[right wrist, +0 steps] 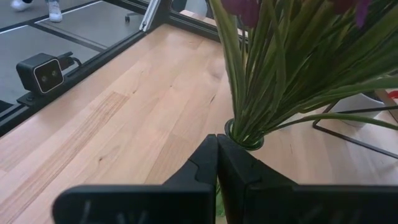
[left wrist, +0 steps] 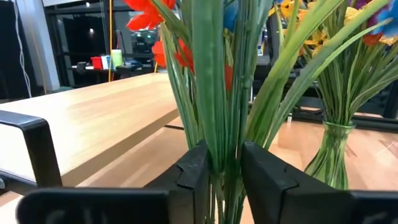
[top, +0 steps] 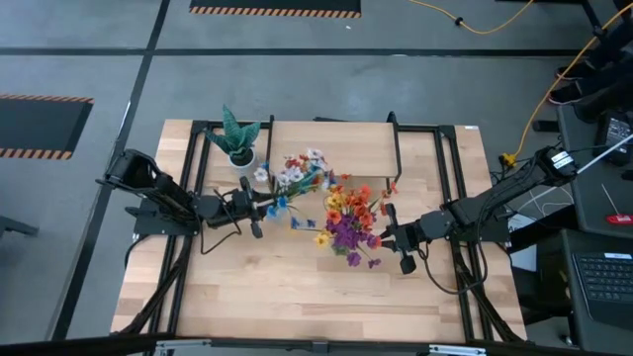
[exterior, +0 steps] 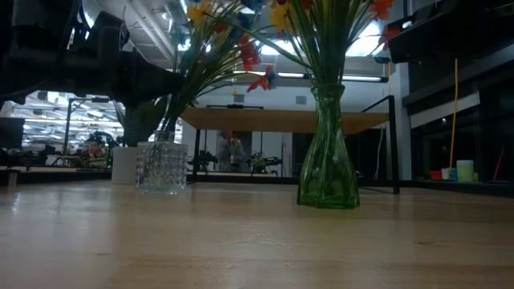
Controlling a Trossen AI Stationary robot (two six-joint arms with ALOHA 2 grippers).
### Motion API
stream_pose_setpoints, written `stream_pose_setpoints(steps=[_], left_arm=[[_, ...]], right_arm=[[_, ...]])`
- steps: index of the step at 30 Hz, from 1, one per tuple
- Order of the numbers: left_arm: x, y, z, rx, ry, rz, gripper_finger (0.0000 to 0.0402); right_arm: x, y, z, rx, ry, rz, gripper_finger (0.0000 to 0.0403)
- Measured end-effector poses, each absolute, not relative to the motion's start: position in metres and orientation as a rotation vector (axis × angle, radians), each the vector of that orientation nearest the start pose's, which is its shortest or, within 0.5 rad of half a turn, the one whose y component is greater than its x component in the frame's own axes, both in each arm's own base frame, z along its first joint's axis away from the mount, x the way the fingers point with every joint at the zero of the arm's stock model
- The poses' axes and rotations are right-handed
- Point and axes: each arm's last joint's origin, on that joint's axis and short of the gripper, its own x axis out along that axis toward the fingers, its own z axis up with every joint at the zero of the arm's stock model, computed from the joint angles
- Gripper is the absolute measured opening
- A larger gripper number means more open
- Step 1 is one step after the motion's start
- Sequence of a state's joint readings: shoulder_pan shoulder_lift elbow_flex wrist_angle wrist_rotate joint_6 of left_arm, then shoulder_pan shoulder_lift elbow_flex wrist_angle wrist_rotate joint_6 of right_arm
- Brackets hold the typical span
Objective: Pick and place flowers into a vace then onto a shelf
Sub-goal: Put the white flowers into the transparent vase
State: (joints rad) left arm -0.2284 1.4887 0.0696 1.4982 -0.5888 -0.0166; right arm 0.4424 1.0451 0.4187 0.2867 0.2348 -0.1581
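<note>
Two bunches of flowers stand in vases in front of the shelf (top: 356,143). The left bunch (top: 297,176) leans out of a clear studded glass vase (exterior: 161,166). My left gripper (left wrist: 224,171) is partly open around its green stalks above that vase. The right bunch (top: 346,220) stands in a green glass vase (exterior: 328,160), upright on the table. My right gripper (right wrist: 216,163) hovers above and beside the green vase's rim (right wrist: 244,142) with its fingers shut. A green sliver shows between its fingers; what it is I cannot tell. My left gripper has several green stalks (left wrist: 214,134) of the left bunch between its two fingers, well below the blooms. It comes in roughly level from the table's left, and the fingers lie across the stalks. The stalks stand tilted, and their lower ends sit in the clear vase (exterior: 165,152). My right gripper: whether it touches a stalk or the vase I cannot tell.
A spiky green plant in a white pot (top: 237,140) stands at the shelf's left end. Black frame rails (top: 435,188) run along both sides of the table. Bare tabletop (top: 297,287) lies on the near side of the vases. A person shows in the room beyond the table (exterior: 233,148).
</note>
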Motion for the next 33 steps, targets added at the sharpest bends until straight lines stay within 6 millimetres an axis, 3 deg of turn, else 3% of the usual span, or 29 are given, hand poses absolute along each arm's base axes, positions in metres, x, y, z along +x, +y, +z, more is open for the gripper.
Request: stream_pose_setpoints(steps=[12,33], left_arm=[[0.184,-0.035,0.136,-0.022,-0.023,0.307,0.0122],[0.165,-0.059,0.163,0.121,-0.113,0.385,0.0155]], right_arm=[[0.194,0.085,0.205,-0.269,0.304,0.231,0.0010],[0.194,0.084,0.205,-0.243,0.307,0.226,0.0010]])
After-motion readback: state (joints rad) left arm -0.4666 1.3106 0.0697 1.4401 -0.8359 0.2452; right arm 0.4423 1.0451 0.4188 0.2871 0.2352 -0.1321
